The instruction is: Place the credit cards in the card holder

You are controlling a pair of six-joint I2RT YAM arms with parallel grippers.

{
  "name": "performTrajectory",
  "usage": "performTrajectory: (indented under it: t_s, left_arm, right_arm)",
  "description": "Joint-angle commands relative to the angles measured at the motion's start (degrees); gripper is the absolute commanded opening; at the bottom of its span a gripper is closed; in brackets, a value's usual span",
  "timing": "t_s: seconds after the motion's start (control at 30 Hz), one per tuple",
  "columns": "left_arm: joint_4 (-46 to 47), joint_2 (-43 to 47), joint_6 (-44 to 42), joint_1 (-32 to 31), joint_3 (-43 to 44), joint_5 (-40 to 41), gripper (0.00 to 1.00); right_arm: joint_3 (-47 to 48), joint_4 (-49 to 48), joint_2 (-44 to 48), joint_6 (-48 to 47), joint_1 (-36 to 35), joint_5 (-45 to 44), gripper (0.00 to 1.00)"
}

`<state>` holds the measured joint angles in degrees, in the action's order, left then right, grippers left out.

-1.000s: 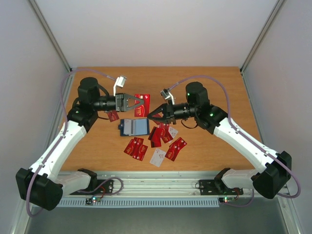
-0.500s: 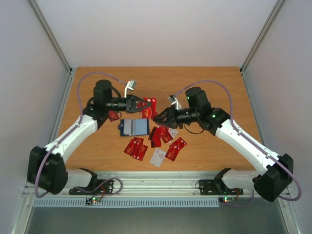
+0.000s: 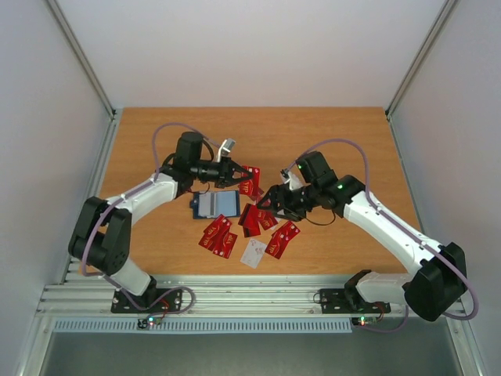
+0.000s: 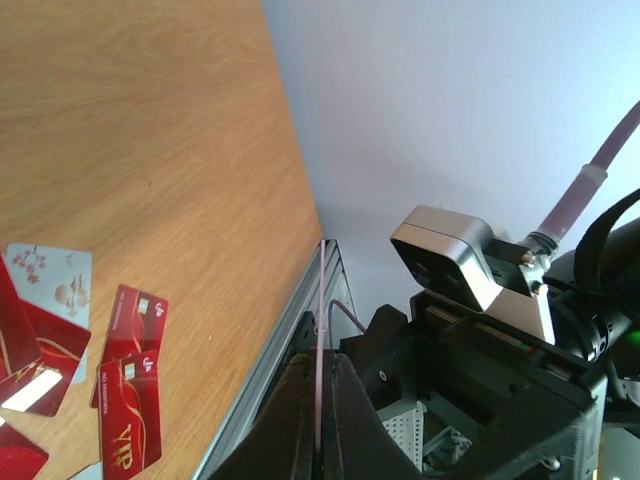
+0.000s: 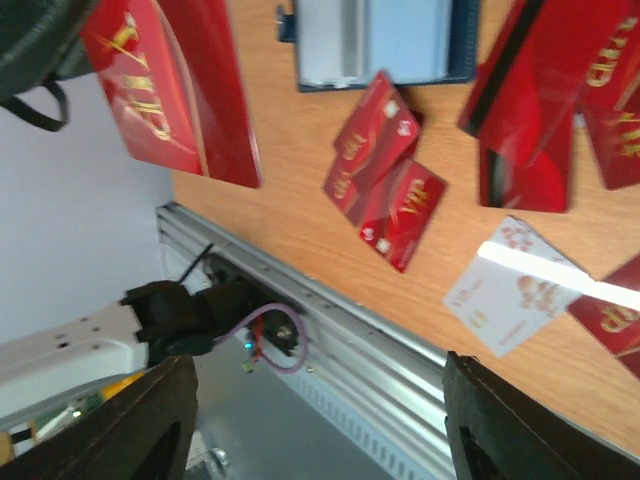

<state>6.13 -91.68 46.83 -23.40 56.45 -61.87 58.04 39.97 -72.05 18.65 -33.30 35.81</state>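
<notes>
Top external view, hidden: the left hand (image 3: 238, 174) and its arm cover the tabletop (image 3: 329, 141) just behind the card holder (image 3: 215, 205). The right hand (image 3: 271, 200) overlaps the far edge of a red pile (image 3: 254, 220), so the cards in it cannot be counted.
Left wrist view, hidden: the held card is only a thin edge-on line between the dark fingers (image 4: 345, 400). Its face is out of sight, and the loose cards at the left edge are cut off.
Right wrist view, cut off: the card holder runs out of the top of the frame, and so does the pile to its right.
Card holder: it lies open and flat on the tabletop on the near side of the left hand, pale blue inside facing up. Whether any card sits in its slots cannot be told.
Card holder axis: the long side runs left to right, parallel to the near tabletop edge.
Left hand: clamped tight on one red card (image 3: 250, 181), by the holder's far right corner.
Held card axis: in the right wrist view its gold-lettered face shows, long side slanting from upper left to lower right.
Right hand: fingers (image 5: 150, 420) wide apart with nothing between them, over the red pile.
Loose cards: overlapping red cards (image 3: 218, 236) lie on the near side of the holder. A white card (image 3: 254, 252) lies flat nearest the edge, with a red pair (image 3: 283, 239) just beside it.
</notes>
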Motion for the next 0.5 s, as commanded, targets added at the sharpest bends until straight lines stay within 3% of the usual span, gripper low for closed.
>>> performTrajectory:
  t_s: [0.0,0.33,0.4,0.47]
  left_arm:
    - [-2.52,4.01,-1.75,-0.25,3.23,-0.39,0.0]
    - [4.32,10.61,9.57,-1.13,2.87,-2.95,0.0]
    - [9.18,10.94,13.95,-1.62,2.27,-3.37,0.0]
    - [12.04,11.08,16.87,-1.96,2.01,-3.41,0.0]
  right_arm:
    - [3.56,-1.99,1.05,-4.45,0.57,5.53,0.71]
    - [3.14,-22.38,-0.06,6.87,2.89,15.82,0.72]
    - [3.04,-26.78,-0.85,9.78,3.55,17.39,0.66]
    - [3.17,-31.01,-1.67,12.27,3.87,19.04,0.55]
